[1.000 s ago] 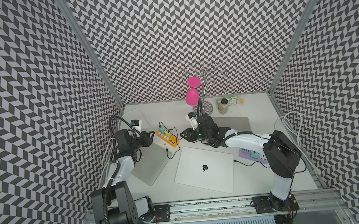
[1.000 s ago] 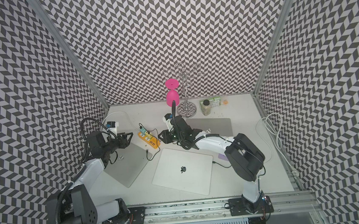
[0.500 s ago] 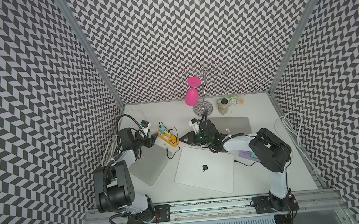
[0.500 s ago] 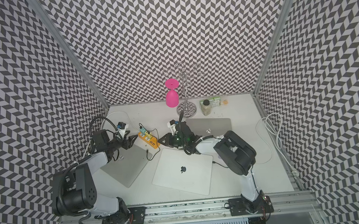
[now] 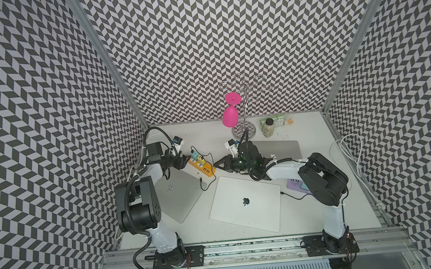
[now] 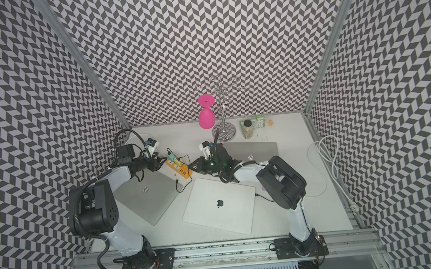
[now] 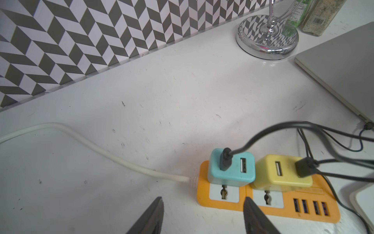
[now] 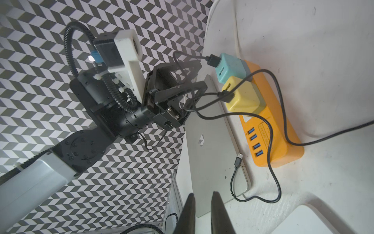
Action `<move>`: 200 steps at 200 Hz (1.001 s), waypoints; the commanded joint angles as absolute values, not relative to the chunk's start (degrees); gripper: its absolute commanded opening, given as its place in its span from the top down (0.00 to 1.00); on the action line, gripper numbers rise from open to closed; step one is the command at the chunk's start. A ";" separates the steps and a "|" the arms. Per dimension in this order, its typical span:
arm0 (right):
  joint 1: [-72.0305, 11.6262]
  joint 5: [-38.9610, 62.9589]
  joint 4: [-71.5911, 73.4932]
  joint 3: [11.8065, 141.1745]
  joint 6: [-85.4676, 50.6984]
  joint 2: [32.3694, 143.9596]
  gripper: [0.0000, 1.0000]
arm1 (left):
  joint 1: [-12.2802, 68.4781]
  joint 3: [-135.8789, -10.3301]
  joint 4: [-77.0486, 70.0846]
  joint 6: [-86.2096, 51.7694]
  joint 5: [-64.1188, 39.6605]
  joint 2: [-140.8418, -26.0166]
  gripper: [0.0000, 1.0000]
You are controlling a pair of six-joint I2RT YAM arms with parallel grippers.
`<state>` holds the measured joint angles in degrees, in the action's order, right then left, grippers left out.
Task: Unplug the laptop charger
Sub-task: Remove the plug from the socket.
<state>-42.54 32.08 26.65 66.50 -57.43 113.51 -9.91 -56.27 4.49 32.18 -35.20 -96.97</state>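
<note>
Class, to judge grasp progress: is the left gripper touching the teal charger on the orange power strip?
Apart. The left wrist view shows the left gripper open, short of the teal charger, a white socket face between them.

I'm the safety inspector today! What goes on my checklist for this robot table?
Surface: white table, scuffed.
Job's things: orange power strip with teal charger and yellow charger plugged in; three closed laptops.
Clutter: pink glass on chrome rack; spice jar.
Grippers: left gripper open, close to the strip; right gripper fingers nearly together, empty.
Cables: white cord into strip; black cables from both chargers; one loose USB plug.
Surroundings: zigzag walls; metal rail.
</note>
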 commanded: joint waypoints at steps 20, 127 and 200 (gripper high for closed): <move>-42.19 31.85 28.26 67.34 -58.62 115.11 0.97 | -7.69 -57.24 9.27 35.66 -34.06 -97.40 0.36; -42.19 30.95 30.68 67.59 -60.64 117.84 1.00 | -6.26 -60.53 9.43 33.21 -33.27 -100.00 0.41; -42.18 30.83 30.77 68.33 -60.78 119.07 1.00 | -4.75 -62.25 10.40 33.49 -33.18 -102.22 0.45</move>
<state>-42.46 31.51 27.57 66.70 -60.49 117.58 -5.32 -60.18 8.95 32.69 -32.80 -100.84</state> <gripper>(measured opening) 0.047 0.566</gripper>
